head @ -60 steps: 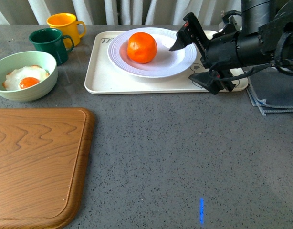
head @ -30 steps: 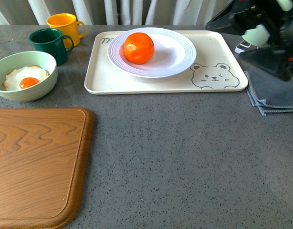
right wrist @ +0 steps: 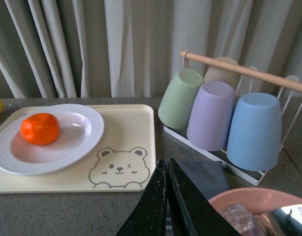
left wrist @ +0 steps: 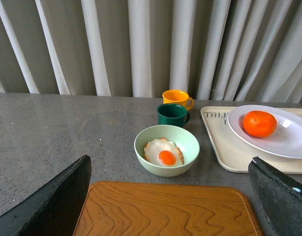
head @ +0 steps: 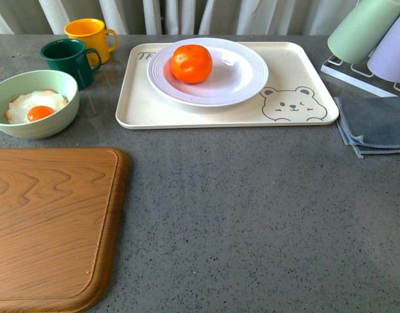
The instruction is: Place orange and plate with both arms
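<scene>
The orange [head: 191, 63] lies on the left part of the white ridged plate [head: 242, 81], which sits on the cream bear-print tray [head: 187, 114] at the back of the table. Orange [left wrist: 259, 123] and plate [left wrist: 288, 145] also show in the left wrist view, and orange [right wrist: 40, 129] and plate [right wrist: 52, 157] in the right wrist view. Neither arm shows in the front view. My left gripper [left wrist: 173, 196] is open and empty, high above the wooden board. My right gripper [right wrist: 166, 164] is shut and empty, held back from the tray in front of the grey cloth.
A wooden cutting board [head: 50, 222] lies front left. A pale green bowl with a fried egg [head: 34, 103], a green mug [head: 70, 59] and a yellow mug [head: 89, 34] stand back left. A folded grey cloth [head: 376, 127] and a cup rack [right wrist: 229, 113] are at right. A pink bowl [right wrist: 259, 211] is near the right gripper.
The right arm, which reached over the plate a second ago, has drawn back to the right and left the front view. The orange has shifted slightly on the plate.
</scene>
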